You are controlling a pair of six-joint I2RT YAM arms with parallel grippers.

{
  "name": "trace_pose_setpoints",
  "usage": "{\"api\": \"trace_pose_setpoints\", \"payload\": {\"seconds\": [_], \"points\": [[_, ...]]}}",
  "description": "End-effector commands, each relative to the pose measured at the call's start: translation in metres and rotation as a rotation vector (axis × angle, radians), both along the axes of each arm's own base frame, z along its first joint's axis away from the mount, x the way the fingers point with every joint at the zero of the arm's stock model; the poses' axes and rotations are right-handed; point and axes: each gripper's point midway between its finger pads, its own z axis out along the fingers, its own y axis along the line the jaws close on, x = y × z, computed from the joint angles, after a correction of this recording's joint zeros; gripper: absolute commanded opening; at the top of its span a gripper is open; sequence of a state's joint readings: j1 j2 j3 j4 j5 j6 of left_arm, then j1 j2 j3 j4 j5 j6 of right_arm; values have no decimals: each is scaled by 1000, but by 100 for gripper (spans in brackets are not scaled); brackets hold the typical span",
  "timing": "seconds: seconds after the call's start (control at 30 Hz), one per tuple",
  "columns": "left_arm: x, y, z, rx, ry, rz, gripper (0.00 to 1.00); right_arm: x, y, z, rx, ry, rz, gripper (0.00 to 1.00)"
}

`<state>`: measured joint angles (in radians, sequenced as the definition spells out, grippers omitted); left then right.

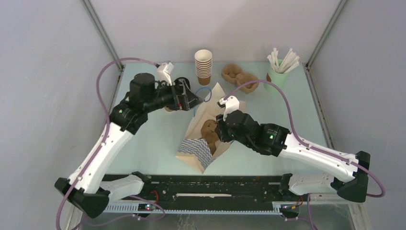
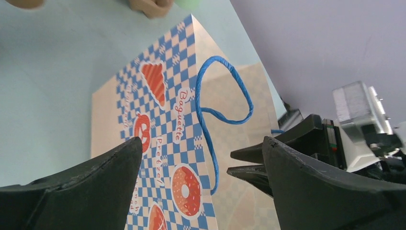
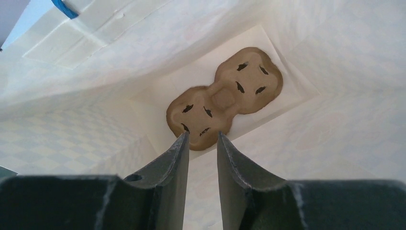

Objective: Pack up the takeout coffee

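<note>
Behind one bag [image 1: 195, 149] stands one cup stack [image 1: 203, 67].

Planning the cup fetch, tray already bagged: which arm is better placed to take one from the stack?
Probably left: the left fingers are open, empty and nearer the cup stack; the right fingers point into the bag.
</note>
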<state>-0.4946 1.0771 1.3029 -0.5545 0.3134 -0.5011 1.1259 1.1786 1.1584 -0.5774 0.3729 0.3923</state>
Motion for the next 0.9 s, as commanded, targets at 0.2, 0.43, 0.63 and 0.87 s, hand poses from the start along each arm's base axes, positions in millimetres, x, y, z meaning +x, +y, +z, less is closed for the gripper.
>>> {"api": "trace_pose_setpoints", "payload": {"seconds": [0.2, 0.43, 0.63, 0.87], "points": [[16, -37, -11, -30, 63, -158, 83, 7, 0, 31, 84, -53, -28, 36], [40, -41, 16, -31, -18, -148, 19, 13, -2, 31, 79, -62, -53, 37], [30, -28, 91, -20, -298, -167, 0, 32, 10, 29, 141, -56, -135, 38], [12, -49, 79, -122, -252, -296, 0, 63, 9, 13, 266, 53, -360, 42]]}}
